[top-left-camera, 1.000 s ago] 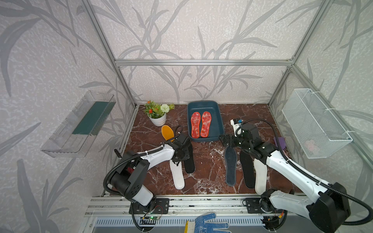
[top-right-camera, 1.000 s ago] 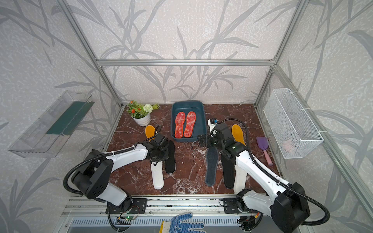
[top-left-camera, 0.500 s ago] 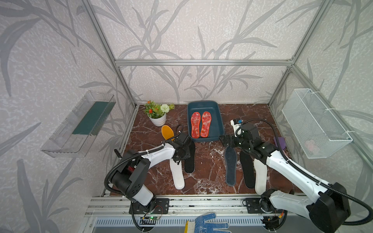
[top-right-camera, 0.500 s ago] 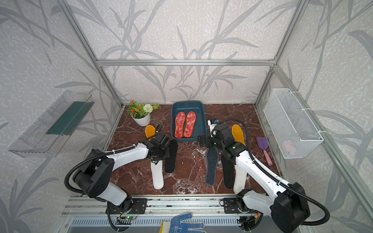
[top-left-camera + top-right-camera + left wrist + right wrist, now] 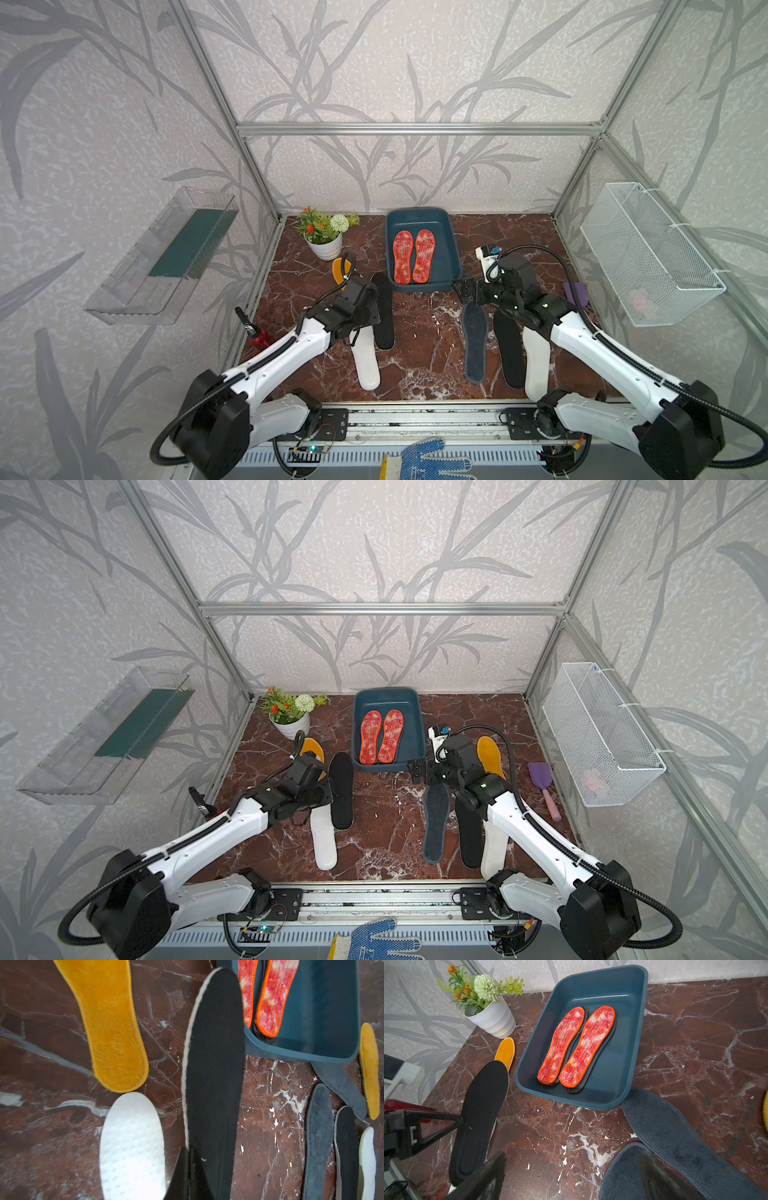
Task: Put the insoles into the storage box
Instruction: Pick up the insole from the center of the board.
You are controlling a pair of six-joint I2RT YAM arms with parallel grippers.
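Pinched shut on the long edge of the black insole (image 5: 214,1084) with the left fingers (image 5: 178,1176), toe end near the front left corner of the storage box (image 5: 449,253) and seemingly raised off the worktop (image 5: 419,332). Spread wide with the right fingers (image 5: 483,1178), poised over the toe of a dark grey felt insole (image 5: 623,1172), gripping nothing. Inside the box, at the middle of the worktop's back edge: two red-orange insoles (image 5: 413,255) side by side on darker ones. Flat by the held insole: one white insole (image 5: 133,1147), one mustard yellow insole (image 5: 112,1028).
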